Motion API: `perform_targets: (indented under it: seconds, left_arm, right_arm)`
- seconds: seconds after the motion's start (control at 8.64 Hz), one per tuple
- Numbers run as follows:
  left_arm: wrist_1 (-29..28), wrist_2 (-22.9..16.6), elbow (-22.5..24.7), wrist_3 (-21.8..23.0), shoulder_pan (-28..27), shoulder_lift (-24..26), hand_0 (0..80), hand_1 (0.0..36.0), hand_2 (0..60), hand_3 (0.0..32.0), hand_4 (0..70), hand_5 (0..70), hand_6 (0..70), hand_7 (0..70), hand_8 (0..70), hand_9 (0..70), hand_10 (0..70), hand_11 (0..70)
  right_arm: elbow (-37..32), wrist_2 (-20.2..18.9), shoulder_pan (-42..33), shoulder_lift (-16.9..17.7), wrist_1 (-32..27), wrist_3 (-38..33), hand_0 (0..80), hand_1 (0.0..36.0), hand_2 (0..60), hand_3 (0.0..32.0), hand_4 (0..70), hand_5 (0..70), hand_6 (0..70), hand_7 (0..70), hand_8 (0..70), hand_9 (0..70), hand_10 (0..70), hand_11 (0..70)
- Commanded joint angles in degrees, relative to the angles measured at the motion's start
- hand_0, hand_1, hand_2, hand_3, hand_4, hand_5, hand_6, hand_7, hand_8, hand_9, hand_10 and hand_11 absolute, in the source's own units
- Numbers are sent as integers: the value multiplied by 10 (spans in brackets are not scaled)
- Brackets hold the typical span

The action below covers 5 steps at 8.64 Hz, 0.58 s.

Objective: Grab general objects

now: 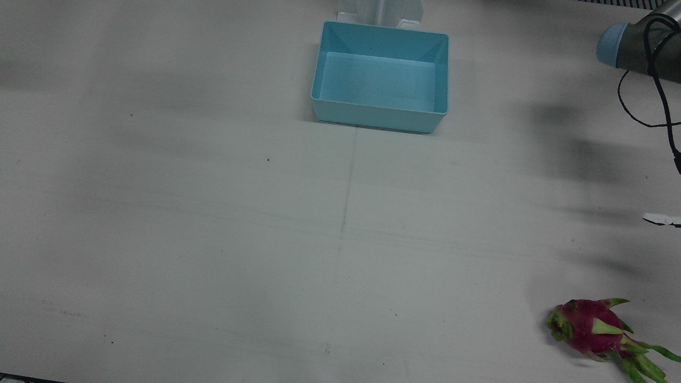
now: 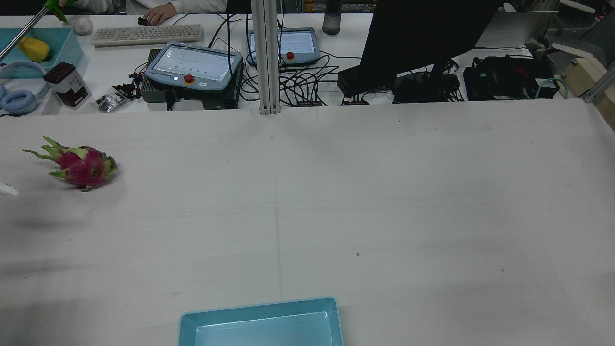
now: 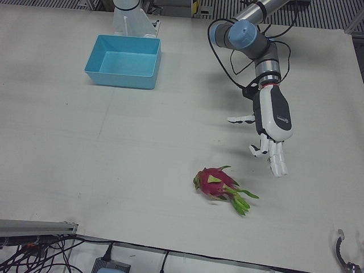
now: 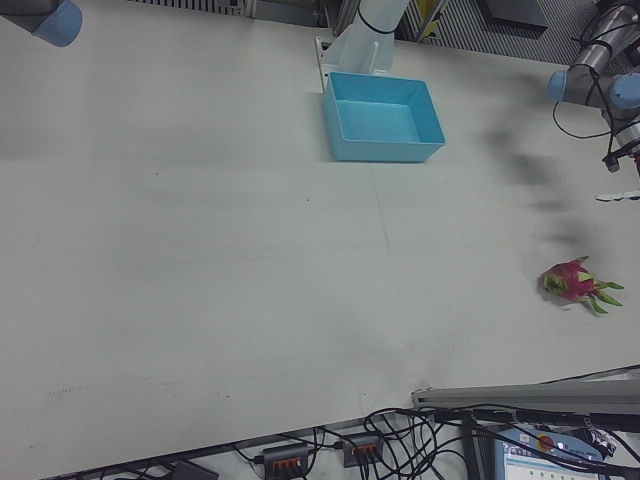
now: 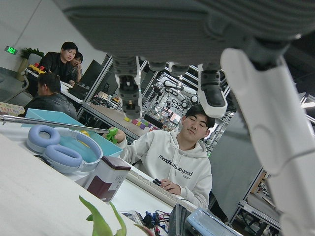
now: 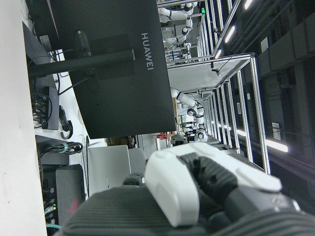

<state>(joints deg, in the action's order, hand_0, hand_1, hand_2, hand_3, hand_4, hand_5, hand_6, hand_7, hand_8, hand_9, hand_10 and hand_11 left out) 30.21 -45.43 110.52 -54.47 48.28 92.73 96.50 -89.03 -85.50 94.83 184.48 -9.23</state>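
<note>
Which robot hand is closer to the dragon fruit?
Left. The left hand hovers open just beside the dragon fruit; the right hand is off the table views, far away.

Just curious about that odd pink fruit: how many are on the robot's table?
1. The fruit lies near the table's operator-side edge, just before the open left hand. The bin looks empty.

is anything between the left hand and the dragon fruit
Nothing visible. In the left-front view the left hand hangs open, apart from the dragon fruit, with only bare table between them. The blue bin sits far off, out of that path.
</note>
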Motion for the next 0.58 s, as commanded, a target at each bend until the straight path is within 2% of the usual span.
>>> perform_targets:
  seconds: [0.0,0.12,0.35,0.46]
  left_arm:
    - [174,-1,19,-85,9,150,403,76,88,0,0,700,19,0,0,0,0,6]
    - [183,-1,15,-112,12,160,411,82,97,0,0,700,27,3,0,0,0,6]
    - [250,1,20,-114,14,174,382,62,77,0,0,700,24,0,0,0,0,2]
    - [263,6,19,-114,16,177,400,79,67,6,59,0,2,0,0,0,0,0]
  right_arm:
    - [1,-1,0,0,1,0,0,0,0,0,0,0,0,0,0,0,0,0]
    - [1,-1,0,0,1,0,0,0,0,0,0,0,0,0,0,0,0,0]
    - [0,-1,0,0,0,0,0,0,0,0,0,0,0,0,0,0,0,0]
    - [0,-1,0,0,0,0,0,0,0,0,0,0,0,0,0,0,0,0]
